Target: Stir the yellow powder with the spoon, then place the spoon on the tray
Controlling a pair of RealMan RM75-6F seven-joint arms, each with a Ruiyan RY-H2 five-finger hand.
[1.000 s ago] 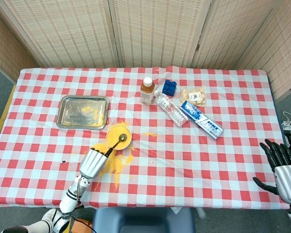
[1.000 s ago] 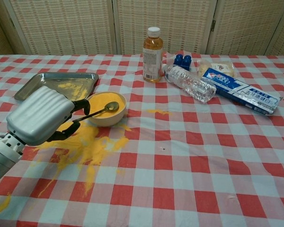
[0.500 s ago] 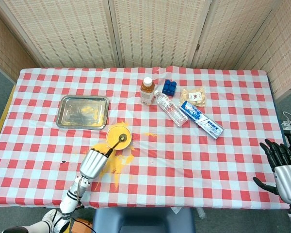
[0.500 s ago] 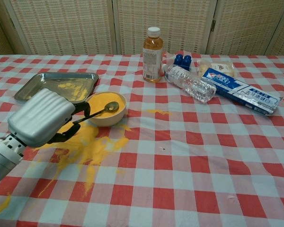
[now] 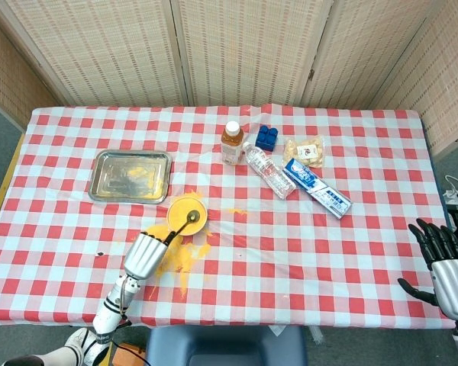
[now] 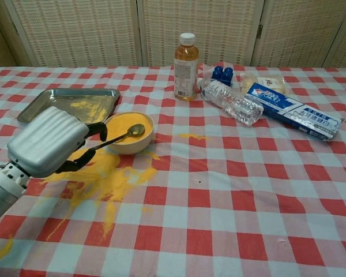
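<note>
Nearest you, your left hand (image 6: pixel 46 141) is gripping the handle of the spoon (image 6: pixel 122 135), whose head is resting in the bowl of yellow powder (image 6: pixel 128 132). Spilled powder (image 6: pixel 104 176) is lying on the checked cloth on the near side of the bowl. Your right hand (image 5: pixel 446 263) is hanging empty, fingers spread, well right of the bowl. Just beyond the bowl, the metal tray (image 6: pixel 66 105) is waiting. By my reading, you are partway through stirring; carrying the spoon to the tray is not yet done.
</note>
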